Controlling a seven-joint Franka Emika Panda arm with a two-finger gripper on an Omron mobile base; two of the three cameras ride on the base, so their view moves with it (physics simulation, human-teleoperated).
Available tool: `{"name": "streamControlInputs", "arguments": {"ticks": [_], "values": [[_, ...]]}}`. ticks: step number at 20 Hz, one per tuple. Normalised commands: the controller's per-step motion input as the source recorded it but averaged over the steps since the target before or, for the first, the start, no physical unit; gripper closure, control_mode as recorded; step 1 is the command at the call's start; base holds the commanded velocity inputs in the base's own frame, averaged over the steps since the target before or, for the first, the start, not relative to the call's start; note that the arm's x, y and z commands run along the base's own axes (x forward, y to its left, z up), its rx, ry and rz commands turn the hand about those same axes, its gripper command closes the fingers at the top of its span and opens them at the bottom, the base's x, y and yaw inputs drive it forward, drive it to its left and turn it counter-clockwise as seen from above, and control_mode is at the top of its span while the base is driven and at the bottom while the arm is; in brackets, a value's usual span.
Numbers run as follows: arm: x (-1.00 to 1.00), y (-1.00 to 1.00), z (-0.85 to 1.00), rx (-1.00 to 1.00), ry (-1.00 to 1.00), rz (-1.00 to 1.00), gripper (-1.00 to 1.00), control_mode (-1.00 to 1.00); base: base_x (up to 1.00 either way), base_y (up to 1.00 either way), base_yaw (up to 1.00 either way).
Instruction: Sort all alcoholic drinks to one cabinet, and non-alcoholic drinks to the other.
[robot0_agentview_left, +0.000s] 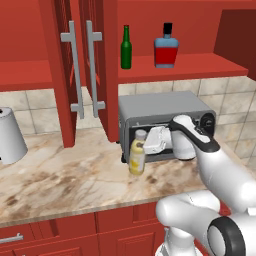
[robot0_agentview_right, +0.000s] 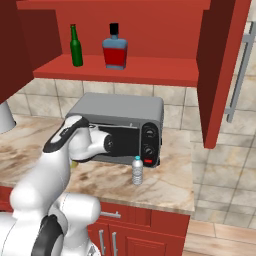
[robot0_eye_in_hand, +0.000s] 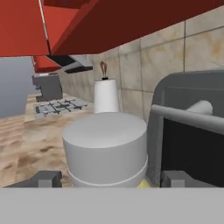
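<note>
The pale-yellow juice bottle stands on the counter in front of the toaster oven. My gripper is open, with a finger on each side of the bottle's grey-white cap and a little room left. The clear water bottle stands by the oven's right front corner. On the red shelf of the open cabinet with two silver handles stand the green bottle and the red-and-blue bottle. The same cabinet's door hangs open at the right.
A grey toaster oven sits against the tiled wall just behind my hand. A paper towel roll stands at the counter's left. The open cabinet doors hang over the counter left of the oven. A stove top lies farther along.
</note>
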Motion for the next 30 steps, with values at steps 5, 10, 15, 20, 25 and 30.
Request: {"name": "streamControlInputs", "arguments": {"ticks": [5, 10, 15, 20, 25, 30], "values": [[-0.20, -0.17, 0.51, 0.10, 0.00, 0.00, 1.00, -1.00, 0.00, 0.00, 0.00], [-0.22, -0.09, 0.65, 0.05, 0.00, 0.00, 1.00, -1.00, 0.00, 0.00, 0.00], [-0.25, -0.04, 0.58, 0.01, 0.00, -0.01, 1.00, -1.00, 0.00, 0.00, 0.00], [-0.28, -0.05, 0.31, 0.00, 0.00, -0.01, 1.00, -1.00, 0.00, 0.00, 0.00], [-0.18, -0.02, 0.08, 0.00, 0.00, 0.00, 1.00, -1.00, 0.00, 0.00, 0.00], [-0.02, 0.00, 0.00, 0.00, 0.00, 0.00, 1.00, -1.00, 0.00, 0.00, 0.00]]}}
